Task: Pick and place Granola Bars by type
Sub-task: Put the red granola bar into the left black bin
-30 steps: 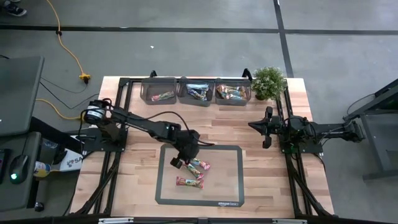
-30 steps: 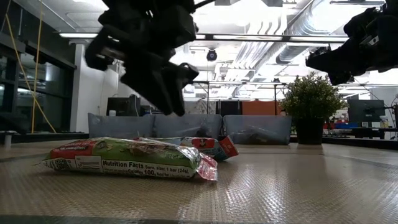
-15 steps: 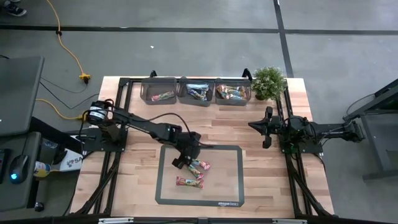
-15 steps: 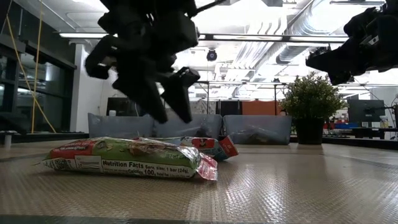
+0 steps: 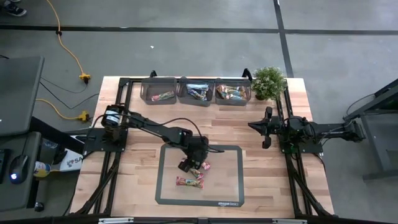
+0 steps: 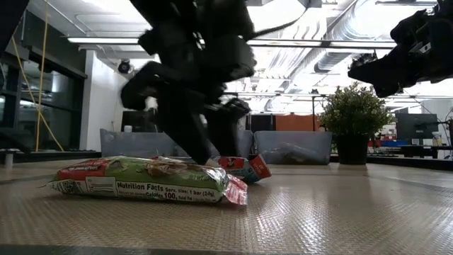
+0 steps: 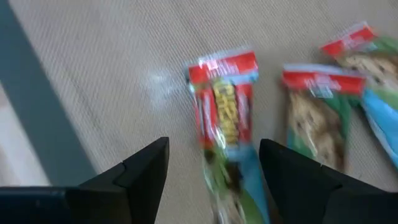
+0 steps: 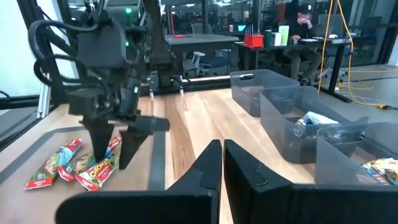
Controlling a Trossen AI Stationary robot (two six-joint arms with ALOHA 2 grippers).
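High view: left gripper (image 5: 190, 164) hangs with fingers spread astride a red-wrapped granola bar (image 7: 225, 112) on the grey mat (image 5: 231, 186), apparently lining up a pick; right gripper (image 5: 265, 127), clenched, waits aside.

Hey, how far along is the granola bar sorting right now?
Done: several bars already lie in the three grey bins at the back of the table. In hand: the left gripper stands open, straddling a red-wrapped bar on the mat, not yet gripping it. Left: three bars on the mat. The right gripper waits shut beside the plant.
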